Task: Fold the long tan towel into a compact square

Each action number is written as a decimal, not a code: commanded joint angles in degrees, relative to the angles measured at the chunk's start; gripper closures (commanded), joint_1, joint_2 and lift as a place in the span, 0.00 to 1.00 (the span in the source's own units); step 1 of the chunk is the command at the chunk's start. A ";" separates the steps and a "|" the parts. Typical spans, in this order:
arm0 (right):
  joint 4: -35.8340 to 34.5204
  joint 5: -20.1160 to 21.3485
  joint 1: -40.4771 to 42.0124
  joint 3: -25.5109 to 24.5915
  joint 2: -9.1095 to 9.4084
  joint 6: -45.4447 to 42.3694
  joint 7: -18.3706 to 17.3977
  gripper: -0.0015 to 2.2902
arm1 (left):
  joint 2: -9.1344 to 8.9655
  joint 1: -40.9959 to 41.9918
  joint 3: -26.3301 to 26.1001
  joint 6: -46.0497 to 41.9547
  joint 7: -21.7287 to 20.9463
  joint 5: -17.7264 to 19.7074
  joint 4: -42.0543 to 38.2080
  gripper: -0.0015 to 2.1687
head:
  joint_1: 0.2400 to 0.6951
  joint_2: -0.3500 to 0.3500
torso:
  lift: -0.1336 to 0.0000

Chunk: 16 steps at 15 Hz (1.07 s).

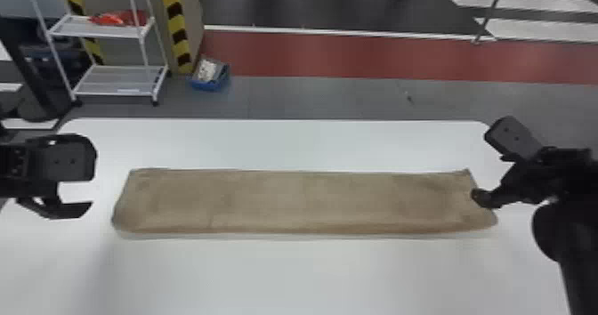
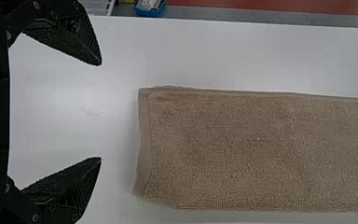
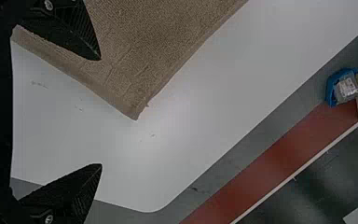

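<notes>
**White table (image 1: 293, 274) is topped by long tan towel (image 1: 302, 203)**

The grey floor (image 1: 333, 98) is crossed by a wide red strip (image 1: 378, 56) behind the table. The towel is laid flat on the table in one long band, from the left side to the right side. Layers can be seen at its left end in the left wrist view, stacked one on top of another. A white rack (image 1: 118, 80) is parked on the floor, past the table's far left corner, and something red (image 1: 118, 18) is set on its top shelf.

The right gripper (image 1: 487, 165) is held at the towel's right end. Its jaws are spread wide. One finger is seen over the towel and the other is seen past its edge; whether the towel is touched cannot be told. The left gripper (image 1: 86, 189) is held near the towel's left end, apart from it, and its jaws are spread wide too.

A small blue box (image 1: 207, 86) is placed on the floor beside the rack, and white and grey things (image 1: 207, 70) are held in it.
</notes>
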 commanded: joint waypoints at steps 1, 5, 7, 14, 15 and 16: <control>0.10 0.00 0.00 0.00 0.00 0.00 -0.07 0.03 | 0.00 0.00 -0.06 0.00 0.00 -0.07 0.01 0.08 | 1.00 0.38 | 0.07; 0.27 0.00 0.00 0.00 -0.09 0.00 -0.07 0.03 | 0.09 -0.08 -0.06 0.00 -0.09 -0.07 0.01 0.08 | 1.00 0.38 | 0.07; 0.36 0.00 0.00 0.09 -0.09 0.00 -0.07 0.03 | 0.00 -0.08 -0.06 0.00 -0.09 -0.07 0.09 0.08 | 1.00 0.38 | 0.07; 0.63 0.53 0.00 0.62 0.09 0.00 -0.07 0.03 | -0.70 -3.25 2.75 7.38 -2.81 9.34 0.44 0.09 | 1.00 0.38 | 0.07; 0.63 0.62 0.00 0.79 0.18 0.00 -0.07 0.03 | -0.70 -4.13 3.10 12.30 -3.60 13.20 0.44 0.09 | 1.00 0.39 | 0.07; 0.63 0.70 0.00 0.88 0.26 0.18 -0.07 0.03 | -0.70 -4.74 3.10 17.93 -3.86 16.63 0.36 0.09 | 1.00 0.39 | 0.07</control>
